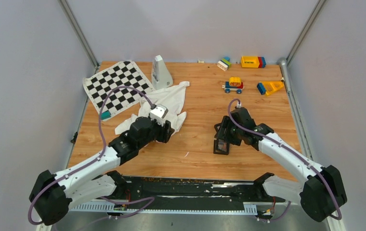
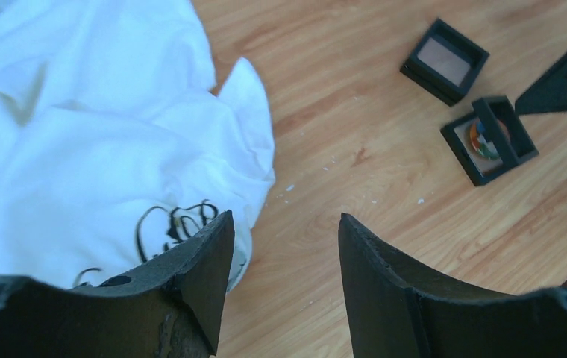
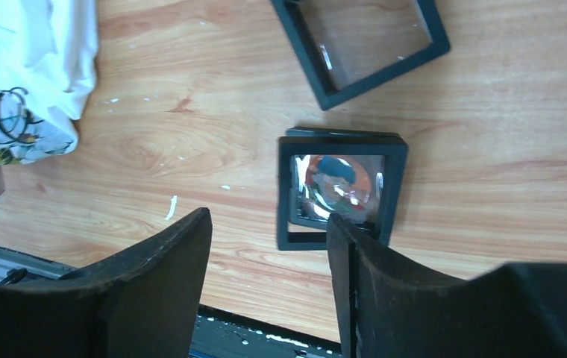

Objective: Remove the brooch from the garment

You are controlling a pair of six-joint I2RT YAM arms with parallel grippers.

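Two frames: near frame holds brooch, far frame only clear film

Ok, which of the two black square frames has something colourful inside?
The black square frame nearest the right gripper; the other frame holds only clear film.

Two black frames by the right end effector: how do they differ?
The near frame holds a round orange-and-blue ornament behind its film; the far frame looks empty. The near frame looks like two offset halves, one tilted up in the left wrist view; the far frame lies flat, one piece. Both are black and square.
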